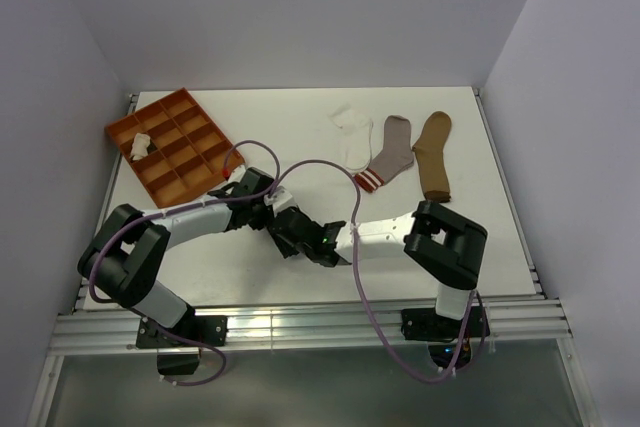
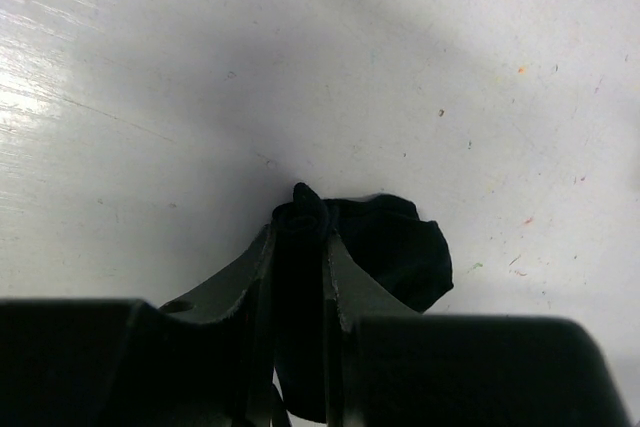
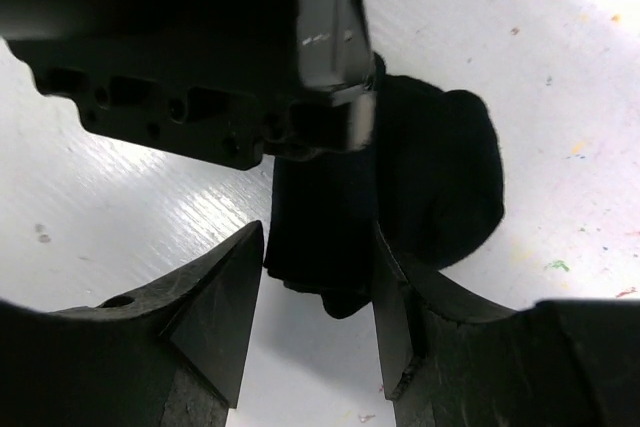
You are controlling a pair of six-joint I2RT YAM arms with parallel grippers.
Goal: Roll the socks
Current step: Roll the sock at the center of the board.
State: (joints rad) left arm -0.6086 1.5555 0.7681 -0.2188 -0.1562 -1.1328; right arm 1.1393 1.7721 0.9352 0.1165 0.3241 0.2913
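Note:
A black sock [image 2: 400, 247] lies bunched on the white table, partly rolled. My left gripper [image 2: 300, 237] is shut on its rolled part, which fills the gap between the fingers. My right gripper [image 3: 315, 232] faces it from the other side, open; the sock's [image 3: 440, 177] loose end hangs between its jaws, against the right finger and apart from the left one. In the top view both grippers [image 1: 272, 215] [image 1: 297, 237] meet at the table's middle front and hide the sock. A white sock [image 1: 353, 137], a grey sock with a red-striped cuff [image 1: 390, 154] and a tan sock [image 1: 435, 155] lie flat at the back right.
An orange compartment tray [image 1: 175, 145] sits at the back left, with a small pale rolled sock [image 1: 140, 144] in one of its left compartments. The left arm's housing [image 3: 180, 47] fills the top of the right wrist view. Purple cables loop over both arms.

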